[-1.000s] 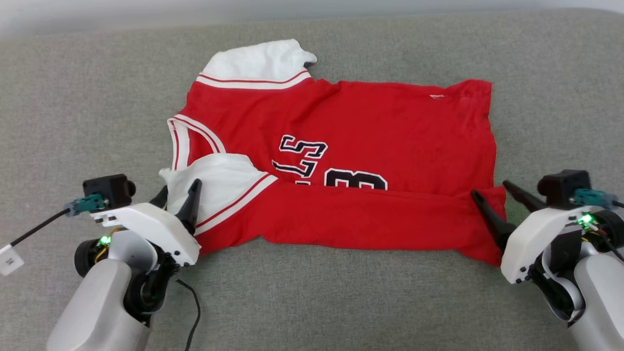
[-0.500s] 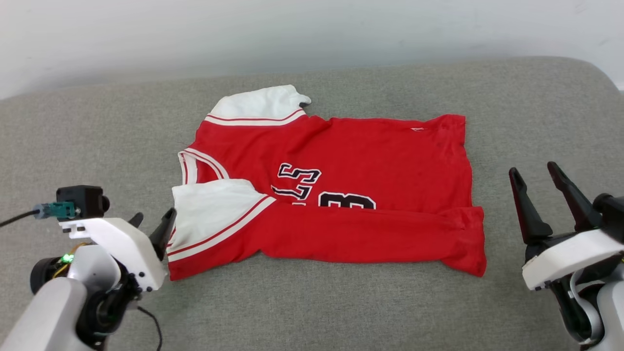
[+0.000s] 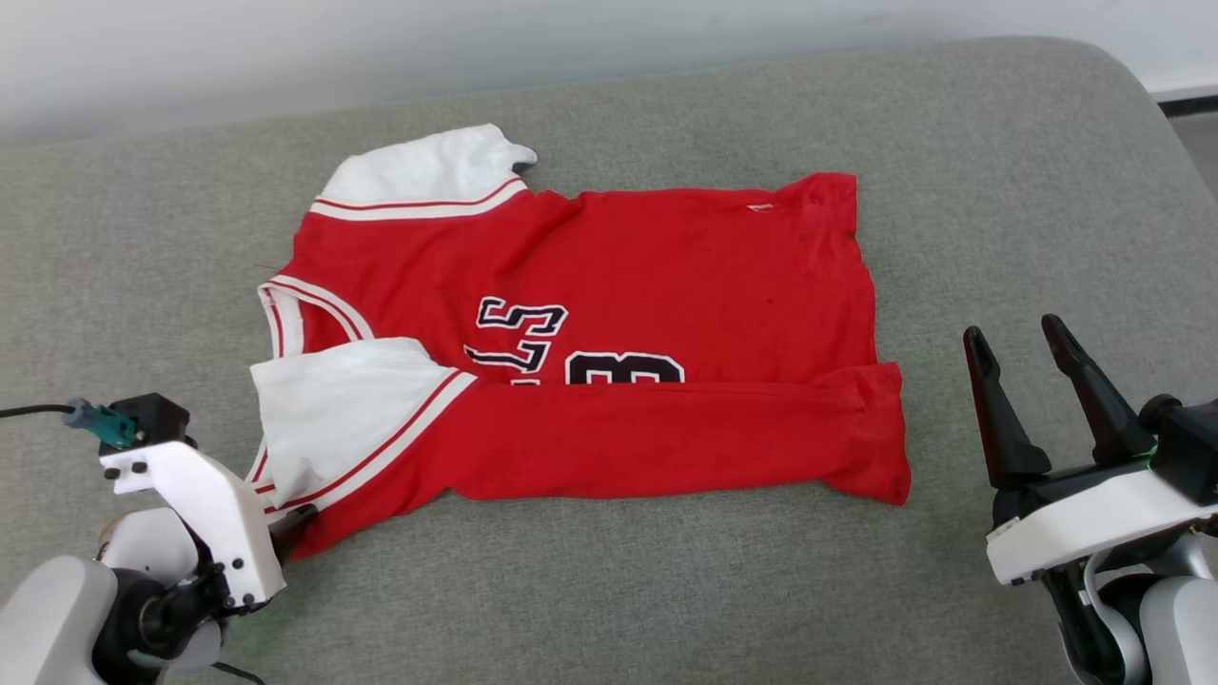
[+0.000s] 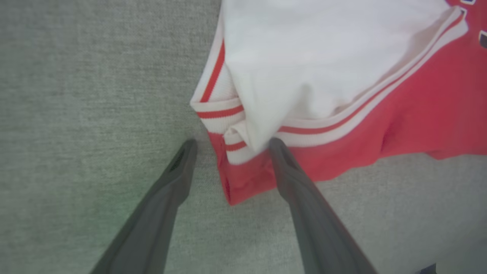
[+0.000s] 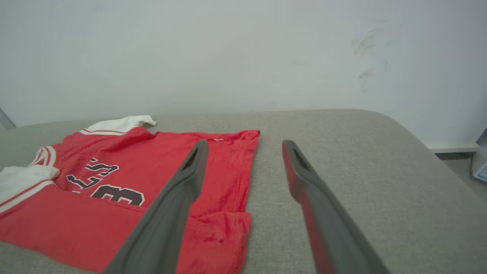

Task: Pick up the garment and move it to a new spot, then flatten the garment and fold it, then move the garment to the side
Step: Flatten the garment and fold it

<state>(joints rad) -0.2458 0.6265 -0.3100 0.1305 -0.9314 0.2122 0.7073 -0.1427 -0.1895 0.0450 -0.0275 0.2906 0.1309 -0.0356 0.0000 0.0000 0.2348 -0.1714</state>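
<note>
The garment [image 3: 666,276] lies spread on the grey cushion, collar to the left, with its near edge folded up over the lower part of the black lettering. A white sleeve [image 3: 333,409] rests on the fold at the left. My left gripper [image 4: 232,144] is open low over the cushion, the garment's [image 4: 342,76] near-left corner lying between its fingers; in the head view the left gripper [image 3: 285,528] is mostly hidden behind its white wrist housing. To the right of the garment [image 5: 114,179] my right gripper [image 3: 1018,342] is open and holds nothing, raised off the cushion [image 5: 245,144].
The grey cushion [image 3: 609,590] extends around the garment, with a rounded right edge [image 3: 1142,86]. A white wall [image 3: 476,38] runs behind it. Floor and a white box [image 5: 480,167] lie beyond the right edge. A cable [image 3: 29,411] trails from the left wrist.
The camera has shifted. My left gripper has drawn back off the white sleeve to the garment's near-left corner. My right gripper has left the garment's right corner and risen, open.
</note>
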